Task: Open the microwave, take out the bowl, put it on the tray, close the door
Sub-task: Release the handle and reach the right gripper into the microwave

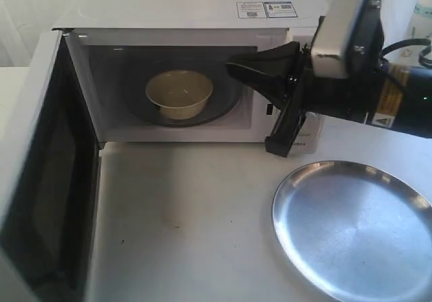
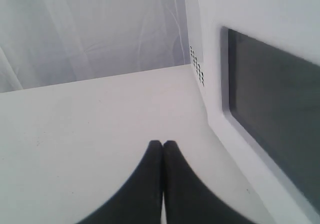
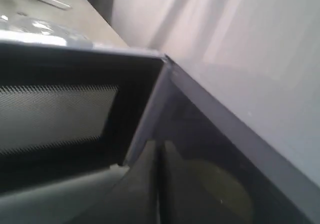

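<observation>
The white microwave (image 1: 175, 8) is standing with its door (image 1: 37, 173) hanging wide open at 9 o'clock. The cream bowl (image 1: 179, 94) is sitting upright inside. The shiny silver tray (image 1: 351, 228) is lying at 4 o'clock on the counter (image 1: 182, 207).

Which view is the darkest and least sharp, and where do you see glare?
Right wrist view: dark and soft, the bowl only a dim blur. Exterior view: bright, glare on the tray, microwave top washed out. Left wrist view: evenly lit, fairly sharp.
</observation>
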Robot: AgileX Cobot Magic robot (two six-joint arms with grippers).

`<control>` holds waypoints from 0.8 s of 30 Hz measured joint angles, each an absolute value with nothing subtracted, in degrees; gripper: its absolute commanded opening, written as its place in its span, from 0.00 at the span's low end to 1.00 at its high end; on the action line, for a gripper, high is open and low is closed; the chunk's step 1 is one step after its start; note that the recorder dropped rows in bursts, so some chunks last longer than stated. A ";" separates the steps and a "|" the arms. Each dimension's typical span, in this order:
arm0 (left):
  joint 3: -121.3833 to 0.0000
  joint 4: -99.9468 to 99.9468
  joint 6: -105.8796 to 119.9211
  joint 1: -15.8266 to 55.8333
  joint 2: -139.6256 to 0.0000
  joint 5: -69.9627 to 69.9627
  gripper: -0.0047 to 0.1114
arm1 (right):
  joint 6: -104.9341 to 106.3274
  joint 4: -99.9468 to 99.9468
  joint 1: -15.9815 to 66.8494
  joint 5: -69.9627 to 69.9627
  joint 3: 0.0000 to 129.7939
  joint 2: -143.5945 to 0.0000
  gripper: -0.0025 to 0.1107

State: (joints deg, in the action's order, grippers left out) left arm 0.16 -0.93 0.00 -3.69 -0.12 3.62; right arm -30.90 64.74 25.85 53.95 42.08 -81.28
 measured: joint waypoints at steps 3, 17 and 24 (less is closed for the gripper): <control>0.16 -1.02 0.31 -3.69 -0.12 3.62 0.04 | -29.70 63.14 28.89 46.59 42.13 -84.42 0.03; 0.16 -1.02 0.31 -3.55 -0.12 3.62 0.04 | -19.38 56.42 42.38 28.51 58.24 -103.95 0.68; 0.16 -1.02 0.31 -3.55 -0.12 3.62 0.04 | -16.89 56.23 44.00 24.37 68.88 -112.55 0.67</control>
